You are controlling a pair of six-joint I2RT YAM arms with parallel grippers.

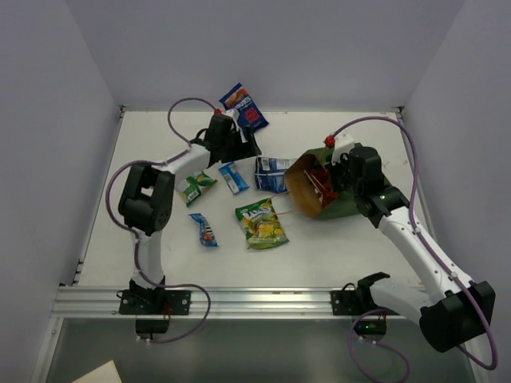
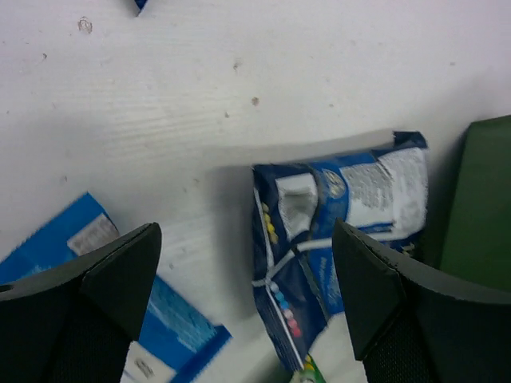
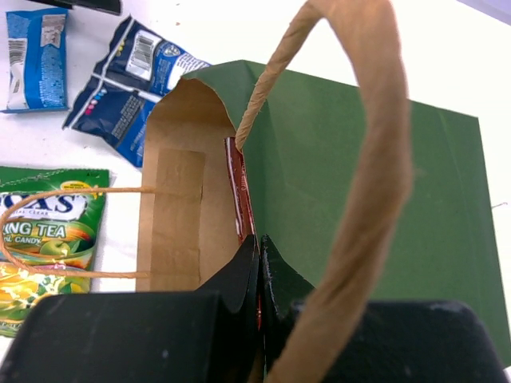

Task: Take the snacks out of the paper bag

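red snack (image 3: 237, 187) half-hidden, paper bag (image 3: 359, 207) depths unseen

Beneath my left claw (image 2: 247, 319) the desk (image 2: 239, 96) is white painted board, faintly grained and marked with a few small dark specks. Beyond my left claw and my right claw (image 3: 258, 255) it ends at plain pale lilac-grey walls (image 1: 263, 48) at the back and both sides, softly and evenly lit. Behind both claws a silver aluminium rail (image 1: 255, 299) edges the desk, with a dull grey-green surface (image 1: 255, 351) nearer still.
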